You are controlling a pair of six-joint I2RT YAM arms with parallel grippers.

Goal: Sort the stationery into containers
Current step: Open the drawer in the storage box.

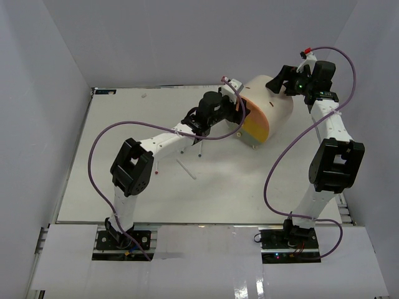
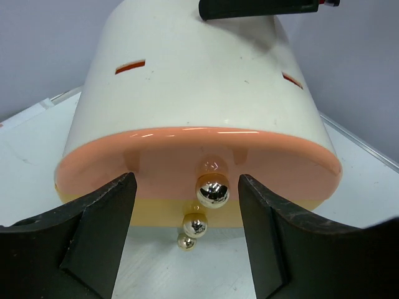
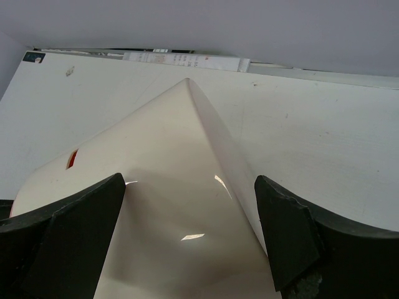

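My left pincer (image 2: 187, 184) is spread wide, its fingers on either side of the top brass knob (image 2: 212, 190) with a gap on both sides, gripping nothing. That knob sits on the orange-pink drawer front (image 2: 143, 156) of the cream cylindrical organiser (image 1: 272, 103). The organiser lies on its side on the white tabletop (image 1: 124, 112), at the back right. Below is the yellow drawer front (image 2: 149, 212) and two more brass knobs (image 2: 196, 225).

My right pincer (image 3: 190, 184) is also wide apart, straddling the cream body at the back end. I can't tell if it touches.

The stationery is loose on the tabletop under my left arm: a thin white stick (image 1: 186, 169), a thin dark stick (image 1: 200, 149), and a tiny red-tipped piece (image 1: 157, 169), well apart from the organiser.
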